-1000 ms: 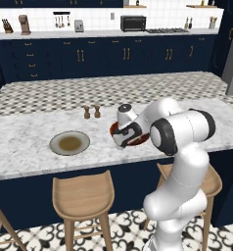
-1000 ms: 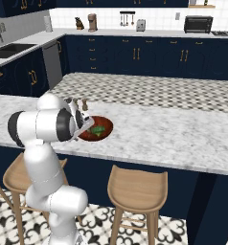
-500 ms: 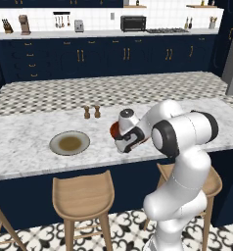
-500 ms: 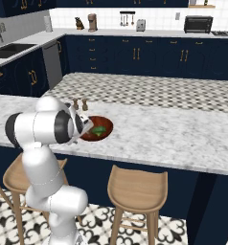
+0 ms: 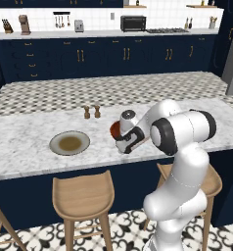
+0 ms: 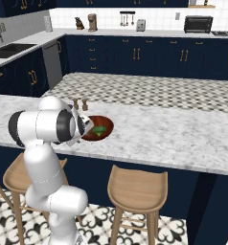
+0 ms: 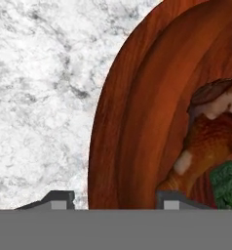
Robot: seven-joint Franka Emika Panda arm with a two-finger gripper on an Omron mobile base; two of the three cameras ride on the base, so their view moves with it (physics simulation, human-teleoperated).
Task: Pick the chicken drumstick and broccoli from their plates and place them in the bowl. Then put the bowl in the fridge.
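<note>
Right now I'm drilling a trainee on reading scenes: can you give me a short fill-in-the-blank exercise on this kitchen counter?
1. The drumstick and the broccoli both lie inside the red-brown ____.
2. The gripper's fingertips straddle the bowl's ____.
3. The grey plate left of the bowl holds ____ food.
4. The counter under the bowl is white ____.

Missing words: bowl; rim; no; marble

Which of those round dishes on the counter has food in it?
The red-brown bowl under the gripper; it holds broccoli and a drumstick. The grey plate is bare.
</note>
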